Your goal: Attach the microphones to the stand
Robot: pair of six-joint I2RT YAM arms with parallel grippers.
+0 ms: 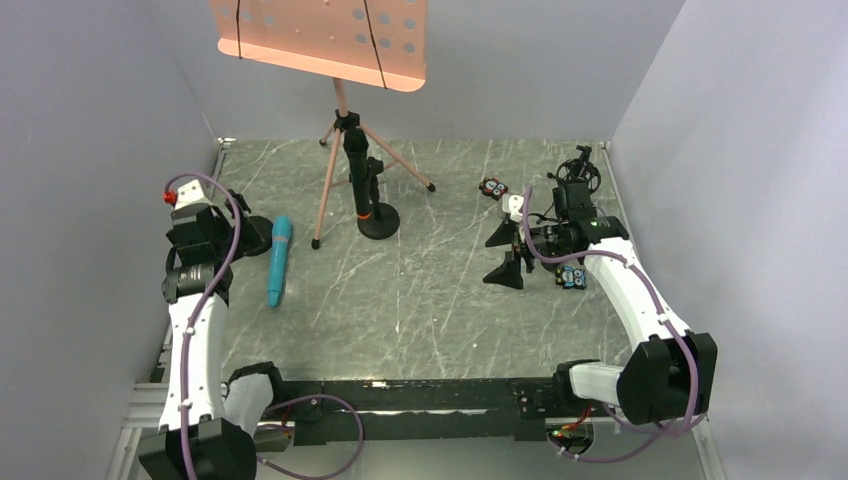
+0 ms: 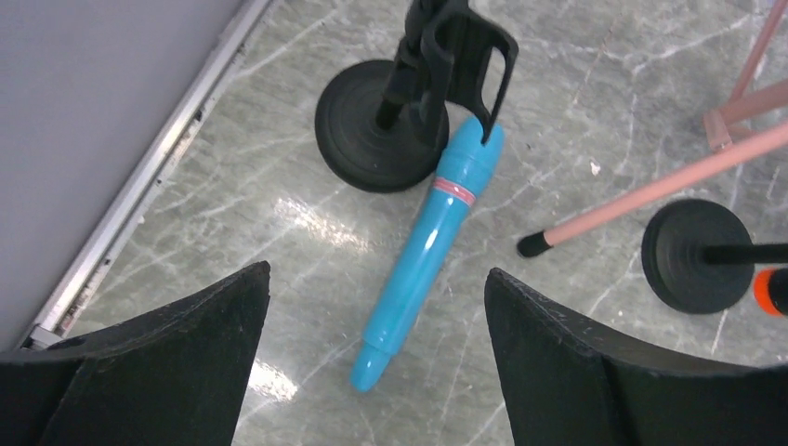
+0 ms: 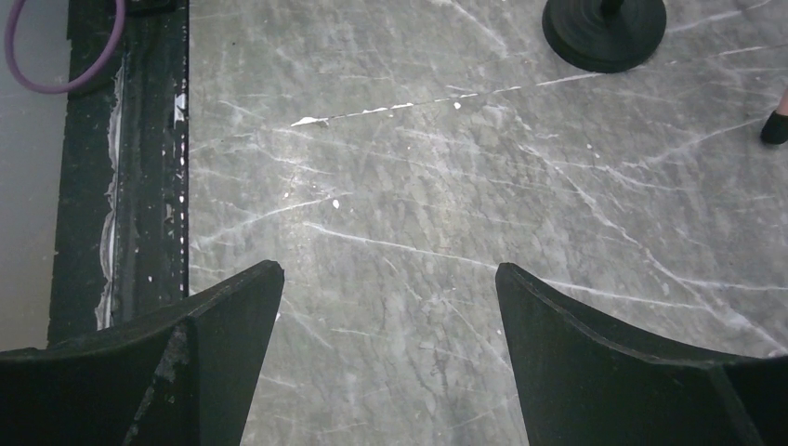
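1. Left gripper (image 2: 376, 272): fingers released and spread wide, grasping nothing. In the left wrist view the cyan-blue microphone (image 2: 427, 260) lies flat on the marble table (image 2: 232, 186) in the gap ahead of the fingers, apart from both.
2. Cyan-blue microphone: a pink band circles its body. Its far end lies just beside the round base of a black clip stand (image 2: 381, 125), at 12 o'clock from the fingers. The clip on this stand holds nothing. In the top view this microphone sits at 9 o'clock from the table centre.
3. Black microphone with orange ring (image 1: 358, 185): upright in a second round-based stand (image 1: 378, 222), at 11 o'clock from the table centre, between the legs of the pink music stand (image 1: 330, 180).
4. Right gripper (image 3: 388, 269): fingers released, wide apart, only bare marble beneath them. In the top view it hangs at 3 o'clock from the table centre.
5. Two small colourful blocks: one (image 1: 492, 187) at 1 o'clock, one (image 1: 572, 278) at 3 o'clock beside the right arm. Their markings are too small to read.
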